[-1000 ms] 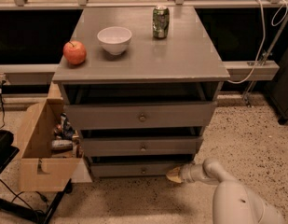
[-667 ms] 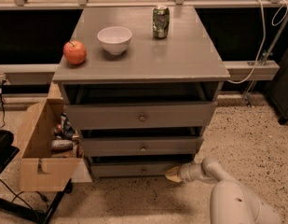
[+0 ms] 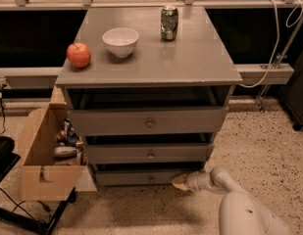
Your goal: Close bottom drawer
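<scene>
The bottom drawer (image 3: pixel 136 177) is the narrowest grey front at the foot of the grey cabinet, with one small round knob (image 3: pixel 151 179). Its front stands slightly out, under the middle drawer (image 3: pixel 148 153). My gripper (image 3: pixel 180 182) is low at the right end of the bottom drawer's front, its yellowish tip touching or nearly touching it. My white arm (image 3: pixel 239 209) comes in from the lower right.
The top drawer (image 3: pixel 148 121) and the middle drawer are each pulled out a little. On the cabinet top (image 3: pixel 190 58) stand a red apple (image 3: pixel 78 55), a white bowl (image 3: pixel 120 41) and a green can (image 3: pixel 169 22). An open cardboard box (image 3: pixel 43 155) with cans sits on the floor at the left.
My gripper has edged slightly left along the bottom drawer's front. The drawers look the same.
</scene>
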Robot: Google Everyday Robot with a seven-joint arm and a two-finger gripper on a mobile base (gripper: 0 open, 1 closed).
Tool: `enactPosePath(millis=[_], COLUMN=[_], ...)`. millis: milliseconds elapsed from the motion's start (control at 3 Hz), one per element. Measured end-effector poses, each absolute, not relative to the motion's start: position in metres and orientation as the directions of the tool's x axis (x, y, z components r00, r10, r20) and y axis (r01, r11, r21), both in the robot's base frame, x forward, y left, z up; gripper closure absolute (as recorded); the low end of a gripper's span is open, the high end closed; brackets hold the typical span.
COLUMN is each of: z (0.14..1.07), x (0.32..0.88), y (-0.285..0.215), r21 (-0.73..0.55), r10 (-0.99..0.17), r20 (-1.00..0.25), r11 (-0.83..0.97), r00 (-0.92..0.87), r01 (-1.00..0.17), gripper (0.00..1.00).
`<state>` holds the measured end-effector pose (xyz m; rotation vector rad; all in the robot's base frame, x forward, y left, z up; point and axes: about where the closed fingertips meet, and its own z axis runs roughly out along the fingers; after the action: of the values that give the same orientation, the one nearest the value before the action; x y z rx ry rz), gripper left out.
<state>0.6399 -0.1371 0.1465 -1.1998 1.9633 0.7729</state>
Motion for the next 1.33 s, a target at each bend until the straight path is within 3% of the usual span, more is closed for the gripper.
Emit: enactPosePath(millis=[667, 1333], z=[0.153, 0.148], x=[0.664, 0.547], y=[-0.135, -0.115], r21=[0.103, 0.271], r10=[-0.483, -0.513], r20=[-0.819, -0.780], r11=[0.410, 0.242], r00=[-0.311, -0.360], r01=[-0.906, -0.932], gripper=[1.00, 1.00])
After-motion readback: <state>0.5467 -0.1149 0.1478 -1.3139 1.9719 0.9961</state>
